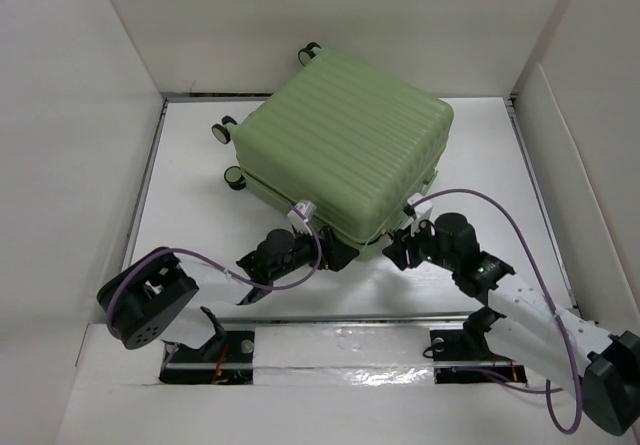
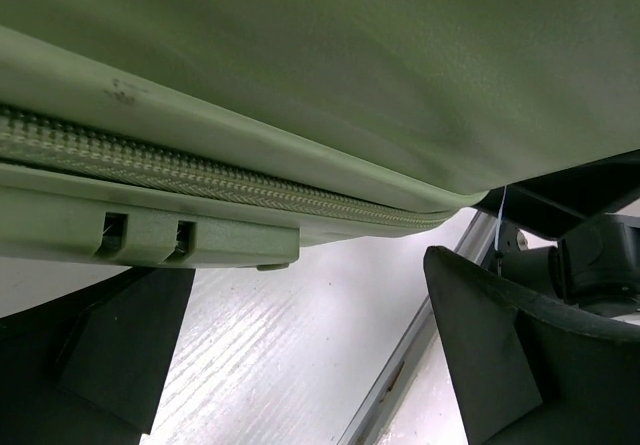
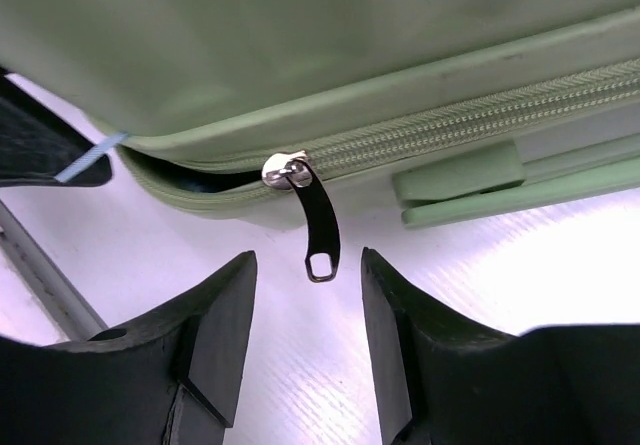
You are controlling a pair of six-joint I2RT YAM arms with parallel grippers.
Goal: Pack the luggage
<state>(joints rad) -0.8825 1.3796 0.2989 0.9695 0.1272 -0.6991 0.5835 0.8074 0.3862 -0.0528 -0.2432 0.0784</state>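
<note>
- Right gripper (image 3: 309, 350): sits just below the suitcase's (image 1: 345, 155) near edge, jaws partly apart and gripping nothing; the zipper pull (image 3: 320, 233) dangles free in the gap between them, touching neither finger. Probably lined up this way for a pinch on the tab.
- Left gripper (image 2: 300, 355): spread wide, empty, just under the same near edge, left of the right gripper. Likely parked there to steady the shell against a tug on the zip.
- Zipper slider (image 3: 285, 170): sits at the suitcase's near corner. Teeth meshed on one side of it, a dark gap on the other, so seemingly not yet fully zipped.
- Suitcase: lies flat on the white table (image 1: 480, 165), lid down, directly beyond both grippers.
- Wheels (image 1: 222, 130): stick out from the suitcase's far-left side.
</note>
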